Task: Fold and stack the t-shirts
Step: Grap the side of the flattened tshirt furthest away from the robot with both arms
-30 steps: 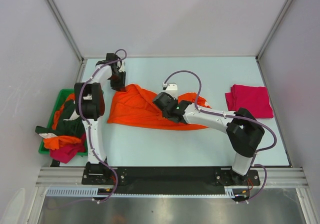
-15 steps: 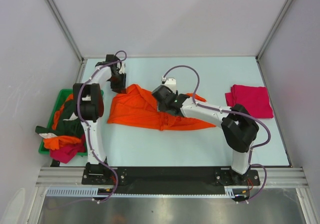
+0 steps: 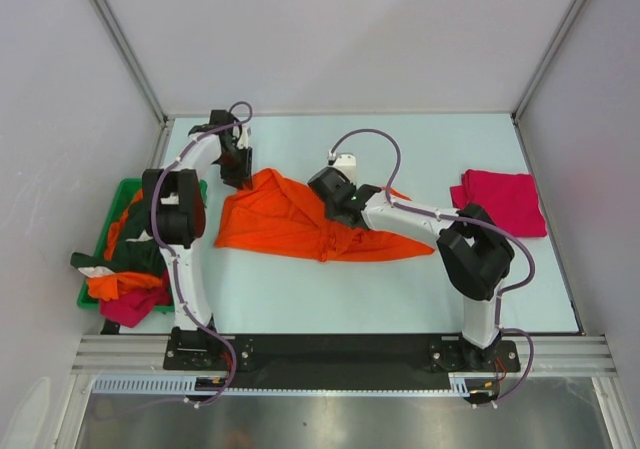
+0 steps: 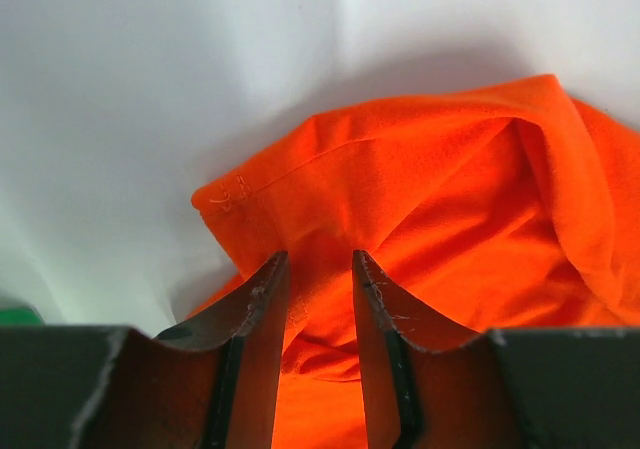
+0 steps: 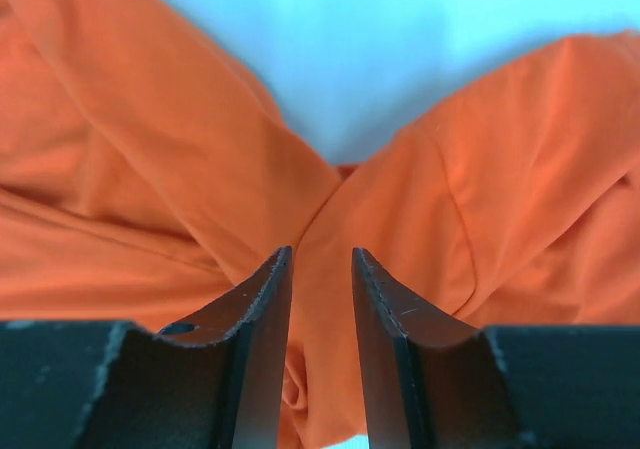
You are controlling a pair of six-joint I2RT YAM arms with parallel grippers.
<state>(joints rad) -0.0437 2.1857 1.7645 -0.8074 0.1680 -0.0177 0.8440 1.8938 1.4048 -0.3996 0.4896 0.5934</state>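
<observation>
A bright orange t-shirt lies crumpled and spread across the middle of the table. My left gripper stands over its far left corner. In the left wrist view its jaws are apart, with orange cloth lying under and between them and a hemmed corner just ahead. My right gripper hovers over the shirt's middle. Its jaws are apart above a crease where two folds of orange cloth meet. A folded magenta-red t-shirt lies at the far right.
A green bin stands off the table's left edge, heaped with dark green, orange and magenta t-shirts. Enclosure walls rise behind and at both sides. Bare table stretches in front of the orange shirt.
My right gripper has let go of the orange cloth and moved a little towards the far left over the shirt. The shirt's right part has settled lower. The left arm has moved only slightly.
</observation>
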